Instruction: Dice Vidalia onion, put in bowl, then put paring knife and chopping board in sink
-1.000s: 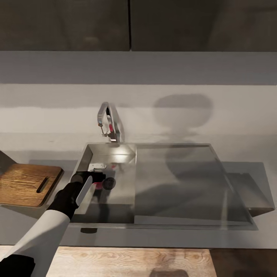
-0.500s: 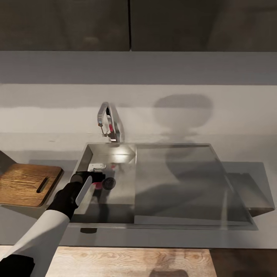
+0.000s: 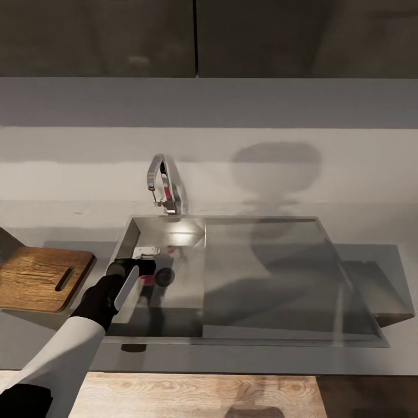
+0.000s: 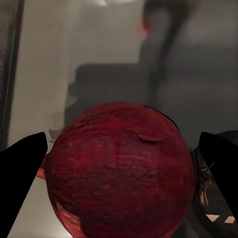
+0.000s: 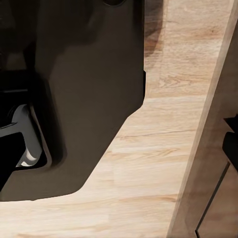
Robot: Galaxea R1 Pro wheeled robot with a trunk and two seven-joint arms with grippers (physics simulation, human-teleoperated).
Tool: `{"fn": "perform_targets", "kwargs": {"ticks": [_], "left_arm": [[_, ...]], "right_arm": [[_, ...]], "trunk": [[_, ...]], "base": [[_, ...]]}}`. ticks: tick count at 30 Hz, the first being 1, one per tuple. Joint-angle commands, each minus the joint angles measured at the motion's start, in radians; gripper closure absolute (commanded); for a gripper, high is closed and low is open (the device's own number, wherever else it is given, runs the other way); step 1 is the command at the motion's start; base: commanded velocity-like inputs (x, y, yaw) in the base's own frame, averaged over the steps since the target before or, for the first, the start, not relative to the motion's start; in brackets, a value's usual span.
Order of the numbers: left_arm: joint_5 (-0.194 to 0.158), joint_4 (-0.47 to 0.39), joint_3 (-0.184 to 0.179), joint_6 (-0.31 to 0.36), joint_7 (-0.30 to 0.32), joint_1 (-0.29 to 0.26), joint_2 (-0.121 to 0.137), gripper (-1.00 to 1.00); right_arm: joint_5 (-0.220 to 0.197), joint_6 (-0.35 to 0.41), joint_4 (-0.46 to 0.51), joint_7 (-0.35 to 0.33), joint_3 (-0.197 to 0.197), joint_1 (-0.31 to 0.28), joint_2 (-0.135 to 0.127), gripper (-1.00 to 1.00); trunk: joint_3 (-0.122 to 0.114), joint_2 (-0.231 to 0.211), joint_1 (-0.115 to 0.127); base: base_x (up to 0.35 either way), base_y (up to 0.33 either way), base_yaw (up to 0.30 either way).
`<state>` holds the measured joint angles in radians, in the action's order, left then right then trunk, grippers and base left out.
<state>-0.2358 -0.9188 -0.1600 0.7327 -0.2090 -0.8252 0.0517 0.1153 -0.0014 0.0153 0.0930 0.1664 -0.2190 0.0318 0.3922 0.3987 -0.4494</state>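
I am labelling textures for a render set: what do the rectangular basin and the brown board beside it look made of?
The rectangular sink basin looks like brushed stainless steel, given its grey sheen and soft reflections. The brown chopping board looks like wood with a matt finish, showing dark grain streaks.

In the head view the left gripper (image 3: 145,268) covers most of the onion (image 3: 148,279), so we make out only a sliver of red beside the drain (image 3: 165,276). The chopping board (image 3: 40,278) is cut off at the picture's left edge. In the left wrist view the onion's (image 4: 119,171) underside runs past the frame, and both fingertips (image 4: 20,173) are in view.
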Motion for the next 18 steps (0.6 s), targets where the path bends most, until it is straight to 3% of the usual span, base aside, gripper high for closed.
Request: {"fn": "perform_targets", "kwargs": {"ticks": [1,18], "left_arm": [[-0.013,0.0,-0.004,0.004,-0.009,0.0,0.002,1.0],[-0.013,-0.002,-0.003,0.005,-0.009,0.0,0.002,1.0]], "right_arm": [[0.01,0.0,0.0,0.004,0.008,0.0,0.0,-1.0],[0.01,0.0,0.0,0.004,0.008,0.0,0.0,-1.0]], "trunk": [[0.002,0.001,-0.001],[0.002,0.001,-0.001]], "base": [[0.0,0.0,0.0],[0.0,0.0,0.0]]}}
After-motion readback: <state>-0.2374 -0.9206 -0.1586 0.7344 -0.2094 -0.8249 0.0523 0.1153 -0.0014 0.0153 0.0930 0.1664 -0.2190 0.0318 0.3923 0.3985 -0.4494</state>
